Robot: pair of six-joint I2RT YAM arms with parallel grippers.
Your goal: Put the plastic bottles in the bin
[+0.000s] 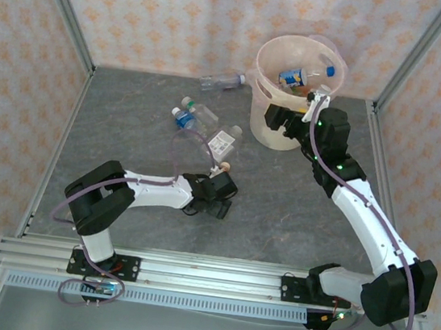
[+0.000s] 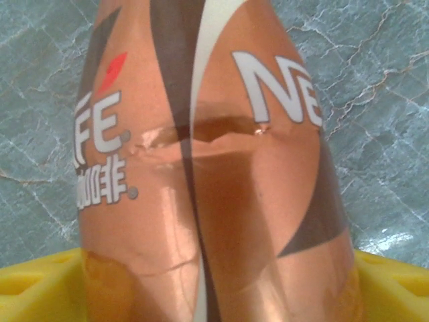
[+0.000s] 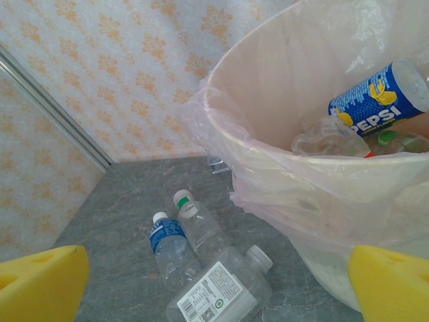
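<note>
Currently I read the left gripper (image 1: 220, 183) as clamped on a glossy copper-brown Nescafé bottle (image 2: 221, 201). Its label is creased, and both ends are cut off in the left wrist view. I see the right gripper (image 1: 318, 103) with its yellow foam pads (image 3: 40, 282) apart, just beside the bin (image 3: 301, 194). That round beige bucket has a thin clear liner and holds a blue Pepsi bottle (image 3: 375, 100). 4 clear bottles (image 3: 194, 225) lie on the grey marbled table (image 1: 129, 120), enclosed by floral wallpaper (image 1: 183, 14).

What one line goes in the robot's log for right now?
left gripper: shut on brown coffee bottle | right gripper: open, by bin rim | table: four bottles loose
</note>
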